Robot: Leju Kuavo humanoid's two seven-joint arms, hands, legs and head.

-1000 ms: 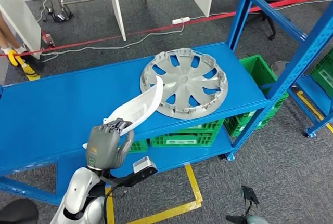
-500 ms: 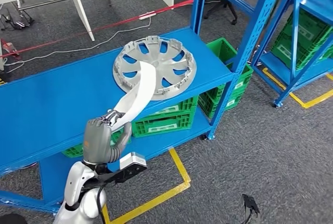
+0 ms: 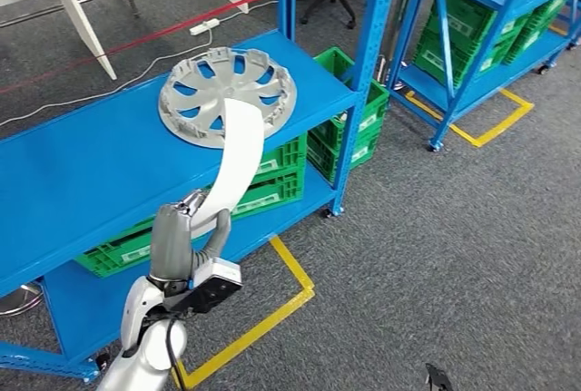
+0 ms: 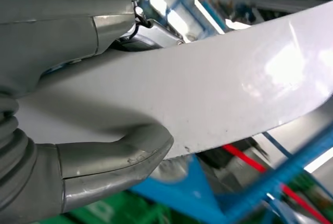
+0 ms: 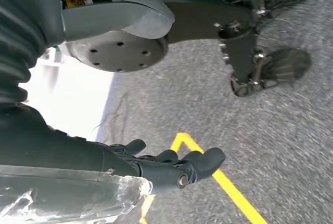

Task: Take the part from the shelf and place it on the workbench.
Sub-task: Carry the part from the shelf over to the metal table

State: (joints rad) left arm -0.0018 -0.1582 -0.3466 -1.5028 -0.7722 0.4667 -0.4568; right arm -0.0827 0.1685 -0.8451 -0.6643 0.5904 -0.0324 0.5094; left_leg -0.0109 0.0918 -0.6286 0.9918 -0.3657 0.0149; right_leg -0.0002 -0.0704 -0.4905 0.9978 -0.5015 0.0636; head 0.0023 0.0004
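**Blue shelf, white part in the left hand**

Grey carpet with yellow floor tape surrounds the blue shelf (image 3: 82, 169), where a silver hubcap (image 3: 226, 96) lies flat. The left hand (image 3: 180, 244) holds the curved white part (image 3: 236, 151) at its lower end, fingers (image 4: 117, 154) and thumb clamped on it. The right hand (image 5: 173, 167) hangs over the carpet, fingers extended, holding nothing.

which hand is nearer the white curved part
Left. The left hand grips the white curved part; the right hand hangs over the floor, holding nothing.
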